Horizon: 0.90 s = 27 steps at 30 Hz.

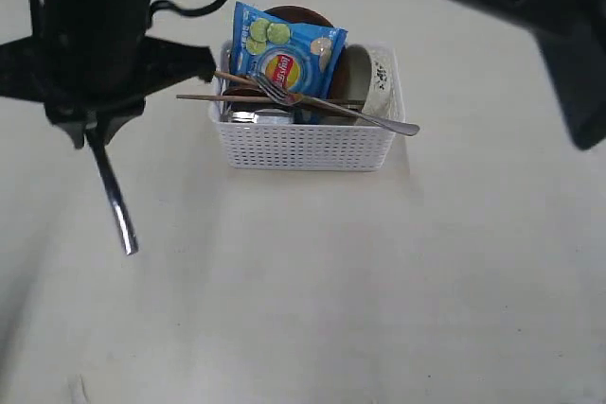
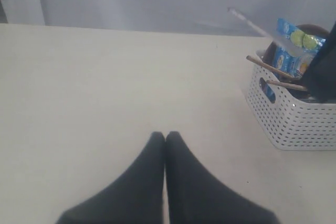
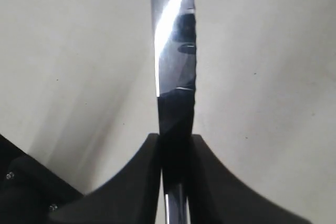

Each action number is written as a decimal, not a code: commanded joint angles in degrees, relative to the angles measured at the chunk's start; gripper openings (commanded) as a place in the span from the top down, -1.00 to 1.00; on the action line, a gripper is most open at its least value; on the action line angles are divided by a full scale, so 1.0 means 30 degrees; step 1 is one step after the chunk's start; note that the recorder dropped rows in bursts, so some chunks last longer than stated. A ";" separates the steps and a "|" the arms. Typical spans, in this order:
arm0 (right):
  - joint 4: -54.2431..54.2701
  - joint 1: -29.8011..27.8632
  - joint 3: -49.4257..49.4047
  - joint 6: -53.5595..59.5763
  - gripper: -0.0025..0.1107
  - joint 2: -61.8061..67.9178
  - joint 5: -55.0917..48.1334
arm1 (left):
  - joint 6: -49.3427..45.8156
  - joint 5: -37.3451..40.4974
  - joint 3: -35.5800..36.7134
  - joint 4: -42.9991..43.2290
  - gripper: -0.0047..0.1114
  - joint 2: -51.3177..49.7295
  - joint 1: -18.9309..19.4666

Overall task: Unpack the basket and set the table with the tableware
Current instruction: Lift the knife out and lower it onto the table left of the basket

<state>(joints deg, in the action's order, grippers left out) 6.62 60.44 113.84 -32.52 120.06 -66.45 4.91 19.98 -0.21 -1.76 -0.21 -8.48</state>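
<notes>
The white basket (image 1: 303,149) stands on the cream table (image 1: 379,281) at the back. It holds a steel fork (image 1: 331,106), wooden chopsticks (image 1: 227,96), a cream bowl (image 1: 365,78), a brown plate (image 1: 303,14) and a steel mug (image 1: 256,117). My right gripper (image 1: 95,139) has reached across to the left of the basket. It is shut on the steel knife (image 1: 115,198), which hangs down above the table. In the right wrist view the knife (image 3: 176,51) sticks out between the pinching fingers of the right gripper (image 3: 175,137). My left gripper (image 2: 165,135) is shut and empty over bare table, with the basket (image 2: 294,121) off to one side.
A blue chip bag (image 1: 284,59) leans in the basket over the tableware. The right arm's dark bulk crosses the top of the exterior view and covers the table's far left corner. Chopstick ends (image 2: 268,66) poke past the basket's rim.
</notes>
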 commanded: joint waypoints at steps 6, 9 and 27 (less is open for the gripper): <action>-0.1211 0.1019 -0.0034 -0.4729 0.96 0.2543 0.1030 | -0.0057 -0.0041 0.0071 0.0017 0.92 0.0069 -0.0089; -0.2754 0.1272 -0.0034 -0.6307 0.96 0.2729 0.1357 | -0.0057 -0.0041 0.0071 0.0017 0.92 0.0069 -0.0089; -0.4396 0.1223 -0.1659 -1.0111 0.96 0.2961 0.2369 | -0.0057 -0.0041 0.0071 0.0017 0.92 0.0069 -0.0089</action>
<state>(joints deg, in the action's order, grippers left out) -7.42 64.43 110.96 -61.38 128.96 -63.30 4.91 19.98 -0.21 -1.76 -0.21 -8.48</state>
